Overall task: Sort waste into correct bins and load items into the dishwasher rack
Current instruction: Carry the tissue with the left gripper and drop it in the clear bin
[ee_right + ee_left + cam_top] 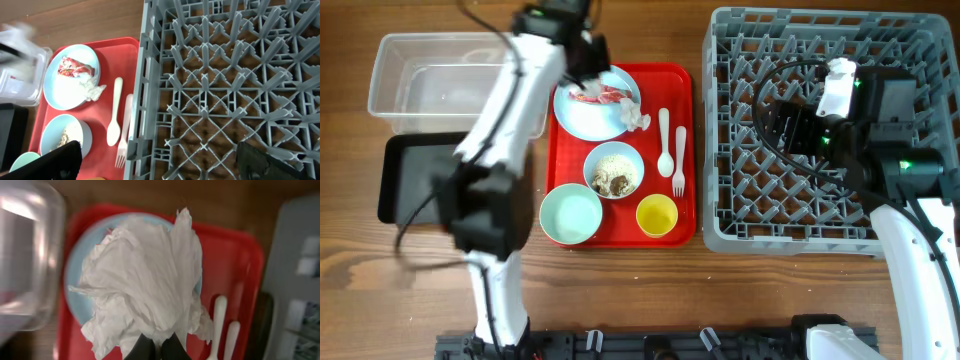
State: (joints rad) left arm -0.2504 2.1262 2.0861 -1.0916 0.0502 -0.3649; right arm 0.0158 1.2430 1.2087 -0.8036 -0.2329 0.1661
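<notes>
I have left end effector (156, 351) pinched shut on tissue (145, 280) above plate (75, 277), meant for tub (420, 80) at 9 o'clock | right end effector (165, 159) spread wide, empty, parked over rack (225, 75) for dishes

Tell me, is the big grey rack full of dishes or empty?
Empty, as far as shown: the dishwasher rack has only bare pegs, though the right arm hides part.

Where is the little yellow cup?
In the overhead view, the small yellow plastic cup stands in the lower-right corner of the flat red tray, right of the mint-green bowl and just below the white plastic fork.
</notes>
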